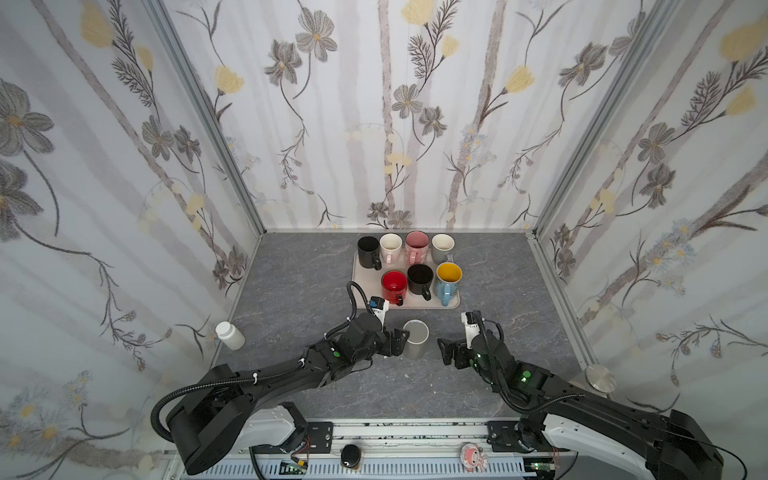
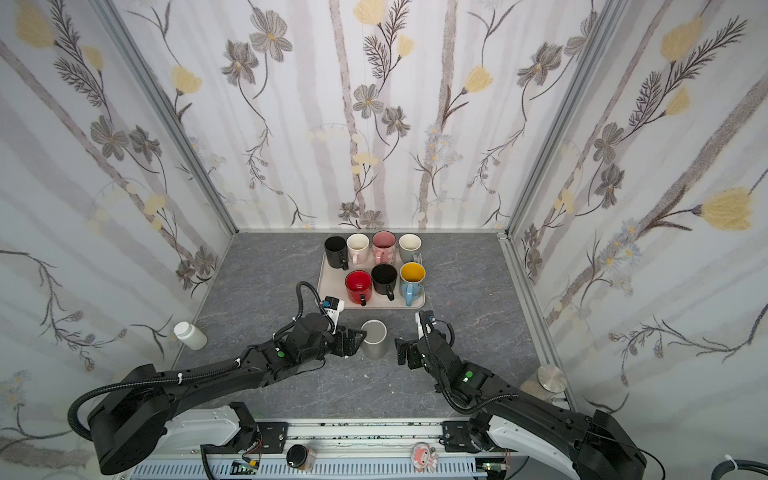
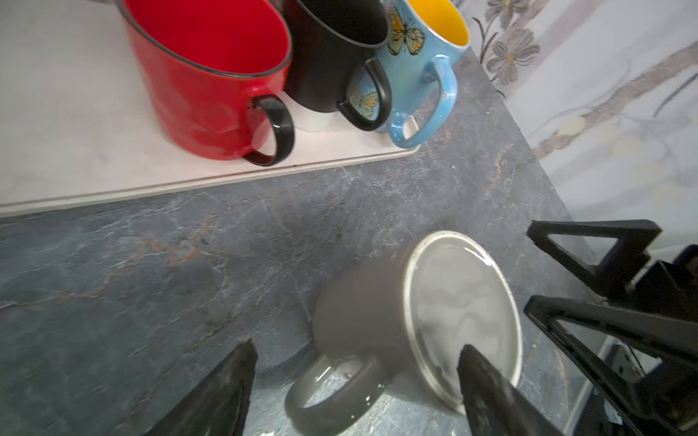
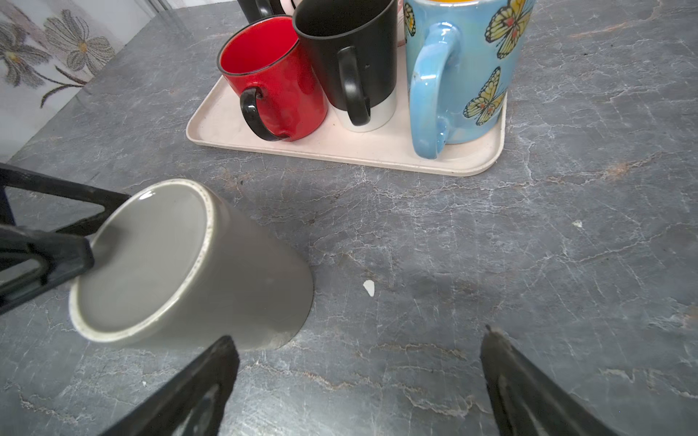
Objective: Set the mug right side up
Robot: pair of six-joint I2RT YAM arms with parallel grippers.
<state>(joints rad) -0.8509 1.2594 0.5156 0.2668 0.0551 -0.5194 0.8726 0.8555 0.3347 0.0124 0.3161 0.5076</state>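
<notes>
Mug (image 1: 415,338), grey, upside down on the table (image 1: 291,291), lower centre in both top views, base up. Handle (image 3: 332,392) points at the left gripper (image 1: 400,340), whose jaws are apart and straddle it; one finger (image 3: 487,385) overlaps the base edge, no clamp seen. Right gripper (image 1: 444,351), just right of the mug, is spread wide, holding nothing. Farther up the frame, near the mug: tray (image 1: 365,282) with seven upright mugs.

Risks, as judged:
- glazed handle, thin purchase; mug may swing or slip mid-turn
- finger on the base may shove the mug before the jaws close
- a wide swing could strike the red mug (image 1: 394,284)
</notes>
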